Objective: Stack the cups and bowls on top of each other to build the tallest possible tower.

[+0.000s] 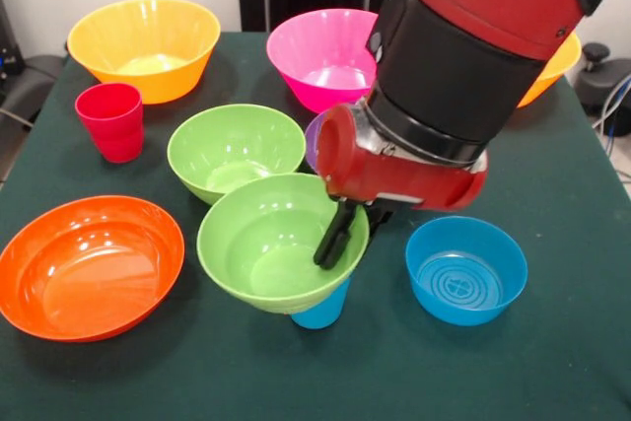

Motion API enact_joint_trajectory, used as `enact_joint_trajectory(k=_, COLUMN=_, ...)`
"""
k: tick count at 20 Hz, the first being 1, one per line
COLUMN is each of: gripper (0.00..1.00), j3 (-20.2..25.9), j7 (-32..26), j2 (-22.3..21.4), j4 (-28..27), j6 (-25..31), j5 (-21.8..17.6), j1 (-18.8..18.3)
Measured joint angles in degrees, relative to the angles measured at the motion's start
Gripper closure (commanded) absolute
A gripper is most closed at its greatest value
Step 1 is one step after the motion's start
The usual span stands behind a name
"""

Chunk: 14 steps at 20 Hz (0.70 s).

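Red and black arm comes down over mid desk. Black tool (340,234) is clamped on the right rim of a lime green glossy plastic bowl (266,244), one finger (330,244) inside the bowl, the other hidden behind the rim. This bowl is held tilted in the air above a sky blue smooth plastic cup (321,315), which stands on the dark green desk (513,372); only the cup's lower part shows.

Second lime green plastic bowl (234,148) is just behind. Wide orange glossy bowl (89,263) front left. Small blue plastic bowl (465,269) to the right, apart. Red ridged plastic cup (110,120) at left, upright. Large yellow-orange bowl (144,46) back left, large pink bowl (320,56) back centre. Purple bowl (313,140) is a sliver behind the arm. Another yellow-orange bowl (554,71) is mostly hidden at right.
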Motion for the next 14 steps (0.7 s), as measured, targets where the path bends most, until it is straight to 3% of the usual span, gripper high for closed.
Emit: enact_joint_trajectory(k=14, gripper=1.00, j3=3.07, j7=0.00, j2=-2.72, j4=4.85, j6=-0.11, j5=-4.36, j1=-0.15)
